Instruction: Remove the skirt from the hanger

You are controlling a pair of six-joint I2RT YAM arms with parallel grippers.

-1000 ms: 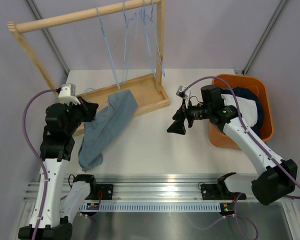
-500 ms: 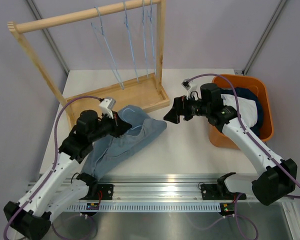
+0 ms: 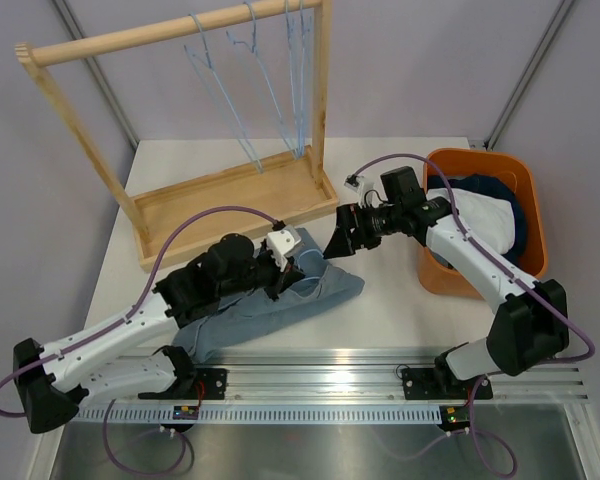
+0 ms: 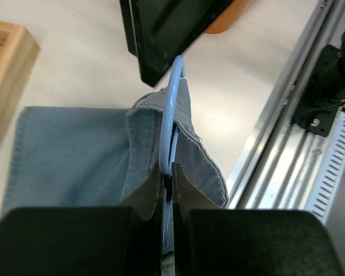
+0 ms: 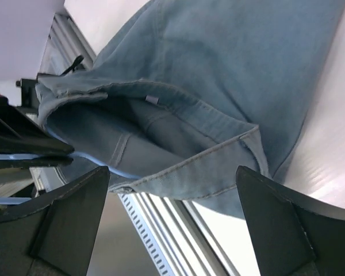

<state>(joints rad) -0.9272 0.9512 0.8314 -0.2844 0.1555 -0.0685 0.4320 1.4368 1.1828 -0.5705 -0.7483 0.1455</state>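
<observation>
Desk: pale top; it carries the rack, the skirt and the bin.
Rack: wooden frame with a top rail and a tray base, standing at the far left of the desk.
Skirt: blue denim, spread flat on the desk in front of the rack and between the two arms. The waistband end faces the bin and is bunched and lifted round the hanger. It is still on the hanger.
Bin: orange, at the right edge of the desk, well apart from the skirt.
Clothes: white and dark blue pieces heaped inside the bin.
Spare hangers: thin blue wire, hanging bare from the rail at its right end.
Left claw: clenched on the hanger's wire just above the waistband, with denim folds on both sides of the fingers.
Right claw: released, jaws spread wide, hovering low over the open waistband, just beyond the hanger's tip. Whether it touches the cloth cannot be told.
Hanger: light blue; its rounded shoulder end points toward the right claw.
</observation>
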